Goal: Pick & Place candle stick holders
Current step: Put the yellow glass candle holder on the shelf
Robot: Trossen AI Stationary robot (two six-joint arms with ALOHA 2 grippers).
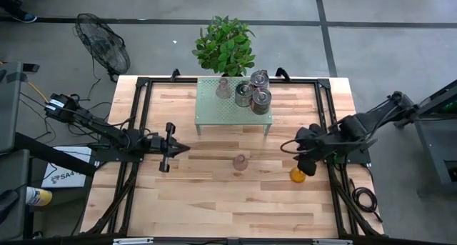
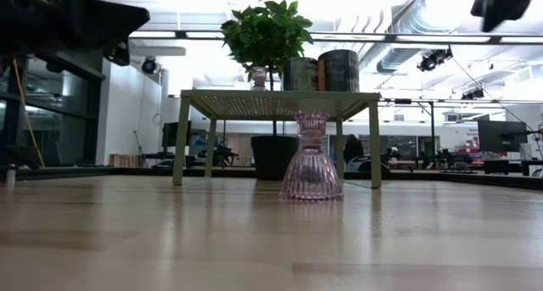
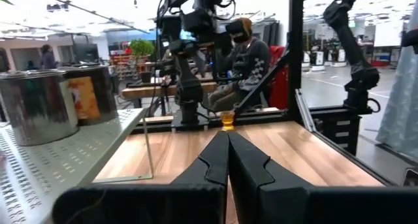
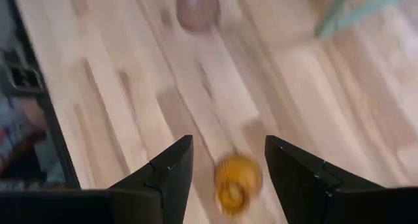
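An amber-orange glass candle stick holder (image 1: 297,175) stands upright on the table near the right edge. My right gripper (image 4: 228,140) hangs open above it; the holder (image 4: 238,181) shows below the gap between the fingers, untouched. A pale pink glass holder (image 1: 240,161) stands upright on its base at the table's middle (image 2: 311,159). On the green perforated shelf (image 1: 214,113) stand three silver-grey metal cans and another pink holder (image 1: 223,88). My left gripper (image 1: 178,149) is shut and holds nothing, left of the middle, pointing level toward the right.
A potted plant (image 1: 225,45) stands behind the table's far edge and a fan (image 1: 103,45) on the floor at far left. Black frame rails (image 1: 325,116) run along both sides of the table. A person (image 3: 251,57) sits beyond the right edge. Bare wood lies along the near edge.
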